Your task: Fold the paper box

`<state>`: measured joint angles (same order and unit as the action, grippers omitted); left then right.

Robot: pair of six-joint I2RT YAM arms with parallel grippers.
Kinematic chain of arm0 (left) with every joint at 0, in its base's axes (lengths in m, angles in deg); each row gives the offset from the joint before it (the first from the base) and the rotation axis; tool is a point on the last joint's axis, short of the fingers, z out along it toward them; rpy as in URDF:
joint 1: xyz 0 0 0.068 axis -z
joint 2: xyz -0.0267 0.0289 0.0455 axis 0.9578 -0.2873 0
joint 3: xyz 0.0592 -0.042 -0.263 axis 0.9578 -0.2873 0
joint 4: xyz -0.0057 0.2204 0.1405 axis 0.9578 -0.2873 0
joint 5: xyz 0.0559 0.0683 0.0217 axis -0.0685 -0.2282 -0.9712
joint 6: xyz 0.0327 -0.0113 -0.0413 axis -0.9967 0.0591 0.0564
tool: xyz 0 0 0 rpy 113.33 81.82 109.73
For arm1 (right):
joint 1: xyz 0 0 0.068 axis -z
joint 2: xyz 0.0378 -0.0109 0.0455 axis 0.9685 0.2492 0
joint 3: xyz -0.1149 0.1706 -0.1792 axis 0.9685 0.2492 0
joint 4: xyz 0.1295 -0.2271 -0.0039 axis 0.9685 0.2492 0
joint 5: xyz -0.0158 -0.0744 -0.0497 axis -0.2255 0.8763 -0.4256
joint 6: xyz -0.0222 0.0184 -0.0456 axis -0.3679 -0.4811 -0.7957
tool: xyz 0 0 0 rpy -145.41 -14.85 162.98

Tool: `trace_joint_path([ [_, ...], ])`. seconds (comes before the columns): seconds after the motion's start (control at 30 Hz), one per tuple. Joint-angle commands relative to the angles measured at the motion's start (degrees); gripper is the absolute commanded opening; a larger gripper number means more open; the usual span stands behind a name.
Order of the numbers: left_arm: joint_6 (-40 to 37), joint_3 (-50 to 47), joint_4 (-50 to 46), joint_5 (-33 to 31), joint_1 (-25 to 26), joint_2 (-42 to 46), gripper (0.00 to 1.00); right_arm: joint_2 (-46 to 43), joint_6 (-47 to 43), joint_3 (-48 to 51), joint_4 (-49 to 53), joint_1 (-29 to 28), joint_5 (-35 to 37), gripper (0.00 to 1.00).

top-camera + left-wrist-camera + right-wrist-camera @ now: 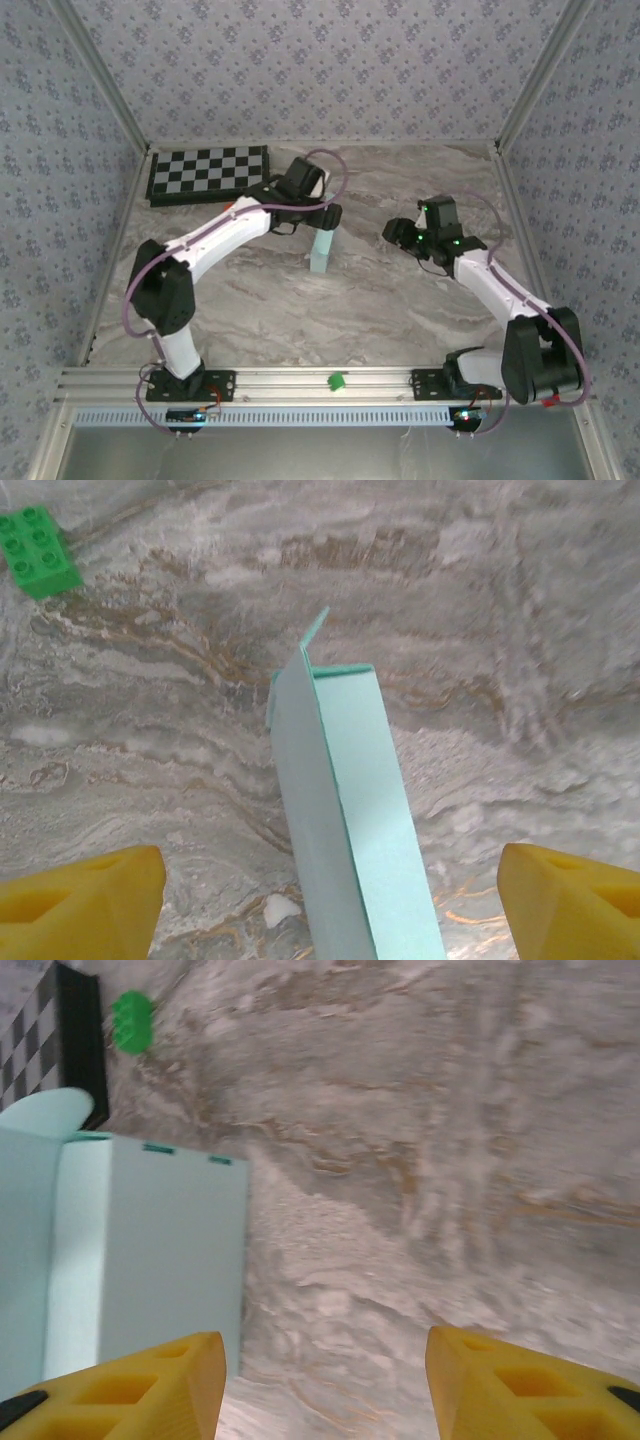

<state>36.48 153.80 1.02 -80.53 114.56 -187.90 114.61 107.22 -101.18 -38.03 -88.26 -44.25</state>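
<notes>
The paper box (321,250) is a slim pale-blue folded box standing upright on the marble table, midway between left and right. My left gripper (308,222) hangs over its top. In the left wrist view the box (350,810) runs up between the yellow fingers (85,900), which stand wide apart and clear of both its sides; a small flap sticks up at its far end. My left gripper (330,905) is open. My right gripper (400,235) sits to the box's right, apart from it. It is open (325,1390) over bare table, with the box (150,1250) beside its left finger.
A black-and-white checkerboard (208,172) lies at the back left, its edge (75,1050) also in the right wrist view. A green brick (337,381) rests on the front rail; another green brick (38,550) appears in the left wrist view. Patterned walls enclose the table.
</notes>
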Motion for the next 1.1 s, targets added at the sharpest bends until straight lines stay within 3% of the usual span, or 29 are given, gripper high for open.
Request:
trace_joint_path([
  [0.0, -3.5, 6.0, -9.2, -5.7, 1.3, -4.6, 0.86, -3.5, -3.1, 2.1, 3.1, 2.1, -0.2, 0.57],
  [0.4, -5.8, 11.6, -11.8, -6.5, 2.8, -12.8, 0.74, -5.5, -2.9, 4.7, 2.4, 4.0, -0.9, 0.58],
  [0.77, -7.1, 11.8, -12.7, -4.8, 2.9, -14.2, 0.61, -5.5, -3.2, 4.9, 3.1, 4.4, -0.8, 0.58],
  [0.87, -9.1, 10.8, -12.2, -3.7, 2.9, -13.9, 0.55, -5.5, -3.2, 4.8, 3.1, 4.4, -0.8, 0.58],
  [1.07, -16.7, 8.9, -10.9, 0.6, 2.8, -12.6, 0.54, -5.5, -3.2, 4.9, 3.4, 4.4, -0.8, 0.58],
])
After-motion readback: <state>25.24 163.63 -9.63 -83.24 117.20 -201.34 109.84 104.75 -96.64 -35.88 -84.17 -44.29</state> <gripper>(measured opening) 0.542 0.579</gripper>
